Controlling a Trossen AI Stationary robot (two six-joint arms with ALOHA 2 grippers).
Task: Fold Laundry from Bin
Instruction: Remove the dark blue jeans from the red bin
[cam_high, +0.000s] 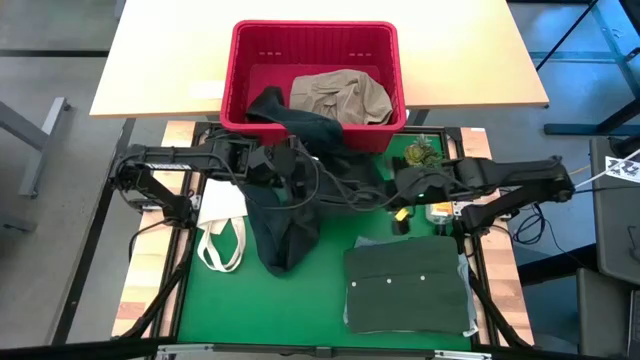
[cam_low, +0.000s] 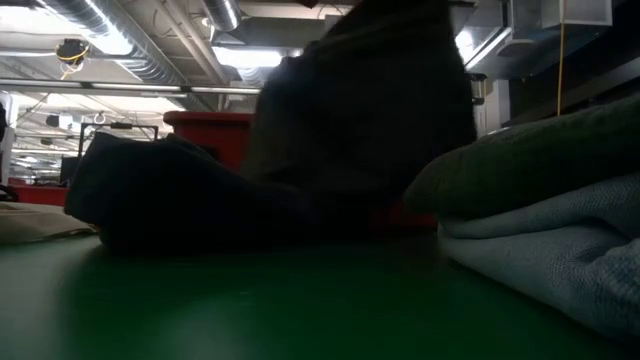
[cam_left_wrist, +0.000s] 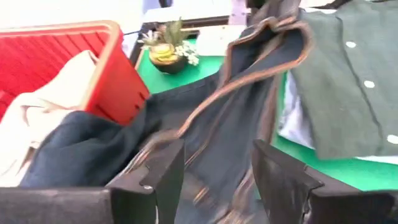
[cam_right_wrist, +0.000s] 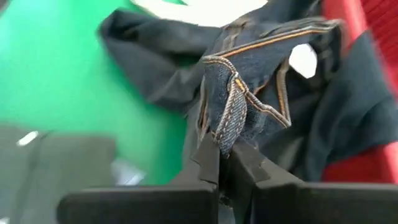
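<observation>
Dark blue jeans (cam_high: 285, 225) with orange stitching trail from the red bin (cam_high: 240, 70) over its near rim onto the green mat. A khaki garment (cam_high: 340, 95) lies inside the bin. My left gripper (cam_left_wrist: 217, 149) is open just in front of the bin (cam_left_wrist: 106, 68), with a stretch of the jeans (cam_left_wrist: 236, 93) running between its fingers. My right gripper (cam_right_wrist: 224, 149) is shut on the jeans (cam_right_wrist: 261, 68) near the mat's middle, right of the left gripper (cam_high: 290, 165). In the low view the jeans (cam_low: 300, 170) hide both grippers. My left gripper has its fingers (cam_left_wrist: 165, 180) on either side of the denim; whether they touch it I cannot tell. My right gripper pinches a thick stitched edge of the jeans (cam_right_wrist: 231, 121), folded over itself, between its two fingers. It comes slanting down from the table's right. The cloth hangs from the fingers and runs on toward the bin (cam_right_wrist: 367, 25).
A folded dark green buttoned shirt (cam_high: 408, 288) lies on a light folded piece at the mat's near right. A white tote bag (cam_high: 222, 225) lies at the mat's left. A small potted plant (cam_high: 420, 152) stands right of the bin. Bare green mat (cam_high: 330, 320) shows at the near middle.
</observation>
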